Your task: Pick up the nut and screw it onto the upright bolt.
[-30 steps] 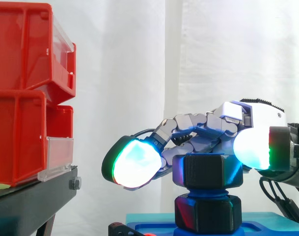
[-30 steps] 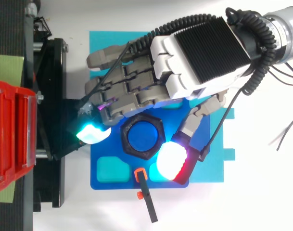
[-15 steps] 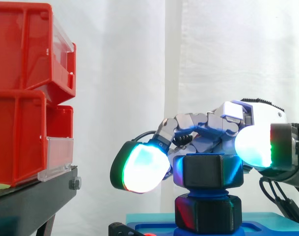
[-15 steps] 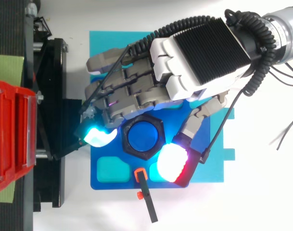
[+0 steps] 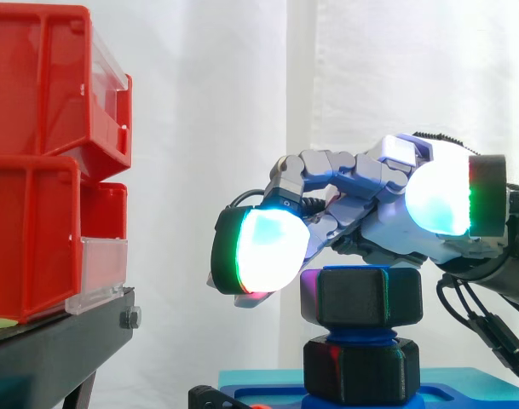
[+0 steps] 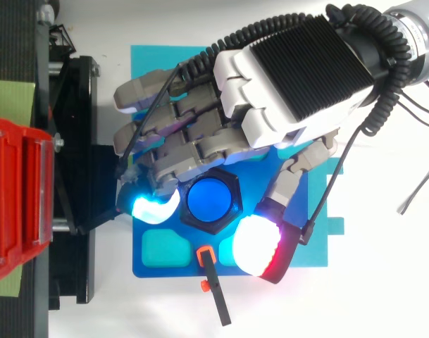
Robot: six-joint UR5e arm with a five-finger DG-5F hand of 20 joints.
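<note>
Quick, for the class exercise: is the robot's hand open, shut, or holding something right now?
The hand is open: fingers loosely bent just above the black nut, gripping nothing.

A white curtain hangs in soft folds behind, evenly lit. On the left, red bins with clear fronts sit stacked on a black stand.
</note>
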